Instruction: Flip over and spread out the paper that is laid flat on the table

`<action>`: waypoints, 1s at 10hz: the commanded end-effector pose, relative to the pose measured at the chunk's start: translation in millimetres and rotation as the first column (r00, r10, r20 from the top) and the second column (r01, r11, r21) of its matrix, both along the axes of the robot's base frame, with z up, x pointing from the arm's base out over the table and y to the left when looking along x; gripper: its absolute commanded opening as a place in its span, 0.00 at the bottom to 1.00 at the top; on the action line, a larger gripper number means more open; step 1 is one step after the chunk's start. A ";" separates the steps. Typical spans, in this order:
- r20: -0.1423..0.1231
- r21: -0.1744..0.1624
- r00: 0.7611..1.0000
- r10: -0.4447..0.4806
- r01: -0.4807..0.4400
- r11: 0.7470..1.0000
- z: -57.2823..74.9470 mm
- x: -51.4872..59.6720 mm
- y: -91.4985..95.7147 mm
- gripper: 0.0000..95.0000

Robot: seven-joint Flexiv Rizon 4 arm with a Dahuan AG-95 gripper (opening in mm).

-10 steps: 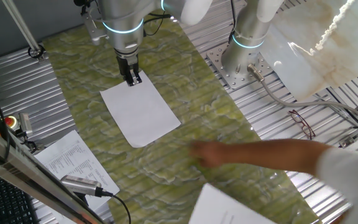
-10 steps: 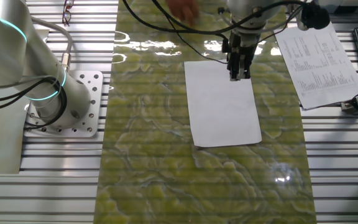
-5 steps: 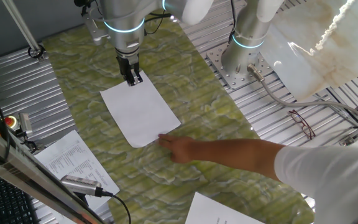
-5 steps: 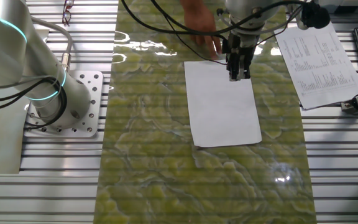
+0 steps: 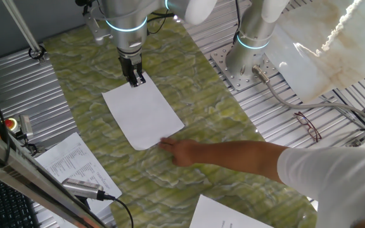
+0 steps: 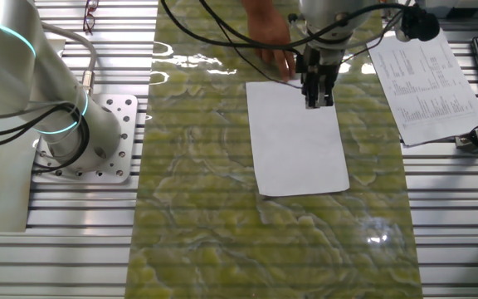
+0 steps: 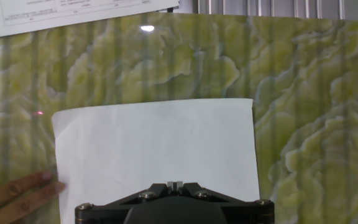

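One fixed view
Paper (image 5: 143,116): flat on the table (image 5: 189,82), blank white, one short edge under the gripper (image 5: 135,80).
Gripper: pointing straight down, tips above the sheet's far edge; fingers pressed together, nothing seen between them.
Person's hand (image 5: 177,152): fingertips touching the middle of the sheet's near edge.

The other fixed view
Gripper (image 6: 316,101): tips together well above the paper (image 6: 299,137), near its top edge.
Person's hand (image 6: 274,50): at the middle of the sheet's top edge.
Printed sheet (image 6: 421,76): right of the table (image 6: 197,208), on ribbed metal.

Hand view
Paper (image 7: 157,149): lying flat, filling the lower middle.
Person's hand (image 7: 14,196): fingers meeting the sheet's lower-left edge.
Fingertips: in sight, together just above the housing.
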State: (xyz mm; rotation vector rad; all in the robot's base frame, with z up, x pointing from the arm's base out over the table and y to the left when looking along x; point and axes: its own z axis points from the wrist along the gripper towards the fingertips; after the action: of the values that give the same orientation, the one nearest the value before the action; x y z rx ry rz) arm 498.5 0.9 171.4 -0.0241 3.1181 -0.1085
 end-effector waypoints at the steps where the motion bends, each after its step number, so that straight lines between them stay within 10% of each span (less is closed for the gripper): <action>1: 0.007 -0.001 1.000 0.001 -0.001 1.000 -1.4 1.5 -0.9 0.00; 10: -0.006 0.009 1.000 0.023 -0.023 1.000 -1.4 1.5 -0.9 0.00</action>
State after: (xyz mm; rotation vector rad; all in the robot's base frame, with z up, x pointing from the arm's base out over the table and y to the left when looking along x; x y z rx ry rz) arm 499.2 -0.2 170.5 -0.0627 3.1220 -0.0964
